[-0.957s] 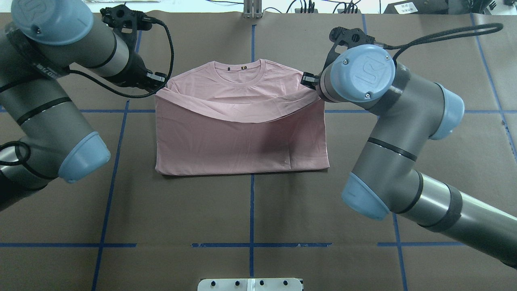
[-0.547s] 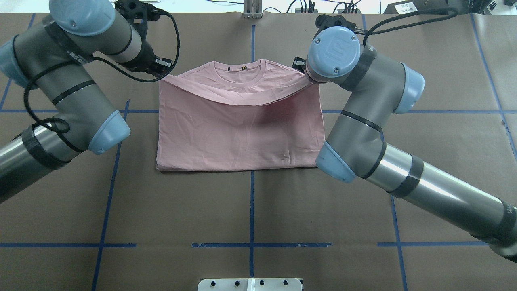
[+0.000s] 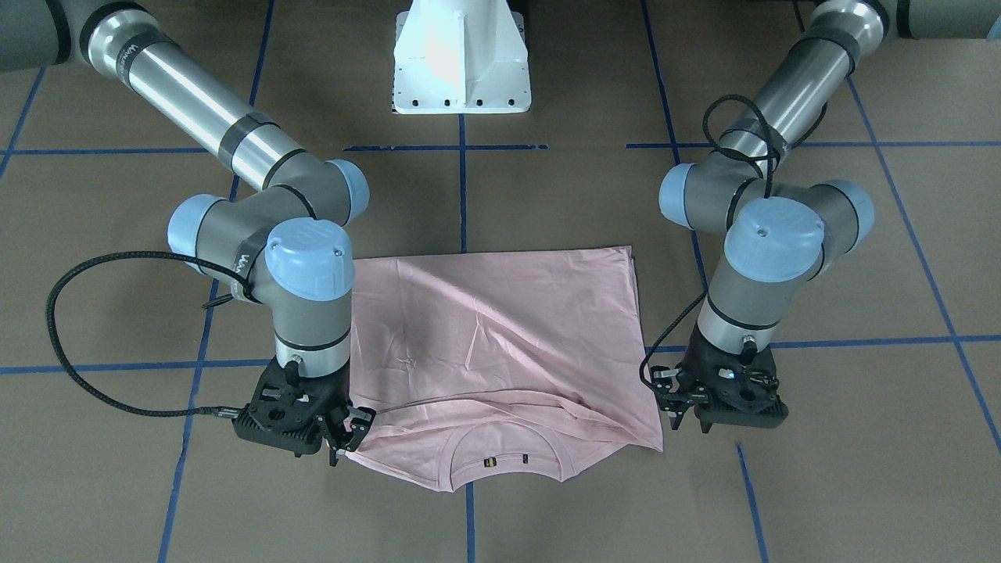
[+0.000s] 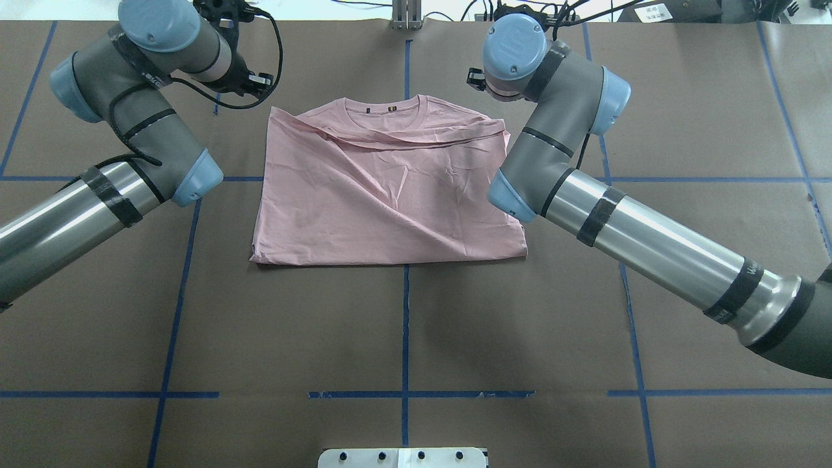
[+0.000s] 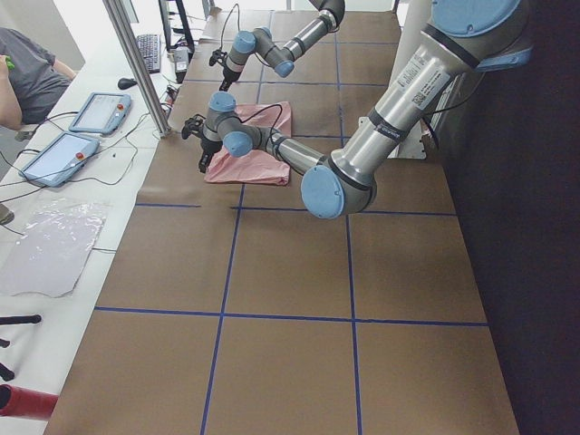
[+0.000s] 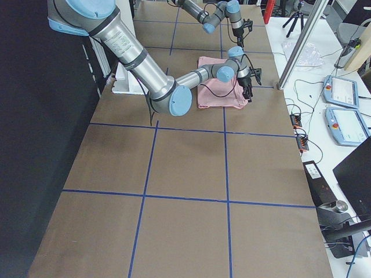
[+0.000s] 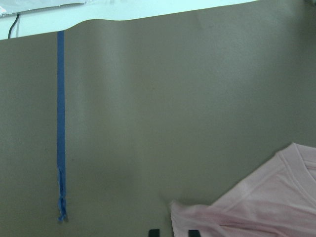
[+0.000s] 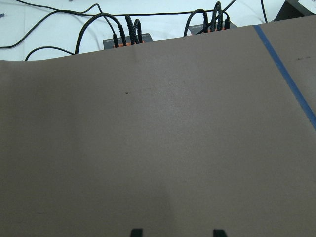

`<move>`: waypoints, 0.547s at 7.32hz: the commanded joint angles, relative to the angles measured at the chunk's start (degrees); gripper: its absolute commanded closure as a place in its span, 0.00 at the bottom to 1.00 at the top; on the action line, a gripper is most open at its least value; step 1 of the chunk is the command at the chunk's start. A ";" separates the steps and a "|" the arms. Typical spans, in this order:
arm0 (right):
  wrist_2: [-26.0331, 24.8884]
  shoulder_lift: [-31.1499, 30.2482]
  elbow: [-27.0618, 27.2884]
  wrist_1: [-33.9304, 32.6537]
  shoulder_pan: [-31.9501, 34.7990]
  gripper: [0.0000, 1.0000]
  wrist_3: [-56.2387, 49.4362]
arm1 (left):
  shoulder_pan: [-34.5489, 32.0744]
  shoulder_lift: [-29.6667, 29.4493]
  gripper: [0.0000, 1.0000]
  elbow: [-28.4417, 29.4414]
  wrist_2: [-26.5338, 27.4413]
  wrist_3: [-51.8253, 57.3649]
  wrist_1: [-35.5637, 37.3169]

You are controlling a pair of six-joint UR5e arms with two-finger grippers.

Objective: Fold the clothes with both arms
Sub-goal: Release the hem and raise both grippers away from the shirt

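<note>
The pale pink T-shirt lies folded in half on the brown table, print hidden. Its ribbed collar is at the far edge, and the folded-over hem lies just below it. The shirt also shows in the front view. My left gripper hovers just beyond the shirt's far left corner, open and empty. In the left wrist view its fingertips stand apart over that corner. My right gripper is open beside the far right corner. Its wrist view shows bare table with blue tape, and cables past the edge.
The white pedestal base stands at the robot's side of the table. Blue tape lines grid the brown cover. Cables and plugs lie past the far edge. A metal post stands at the far edge. Tablets lie on the operators' side.
Both grippers carried the shirt's lifted hem farther toward the collar, then let go. The hem now lies flat near the collar and both grippers sit just past the far corners.
</note>
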 commanded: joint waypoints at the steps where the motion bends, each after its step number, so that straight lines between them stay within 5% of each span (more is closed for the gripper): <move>1: 4.61 -0.72 0.43 1.04 1.97 0.00 -7.90 | -0.44 0.38 0.00 -0.18 0.00 1.26 -1.33; 4: 7.71 -5.38 7.45 1.05 2.42 0.00 -9.61 | 0.43 8.00 0.00 -11.93 -0.08 1.09 -1.16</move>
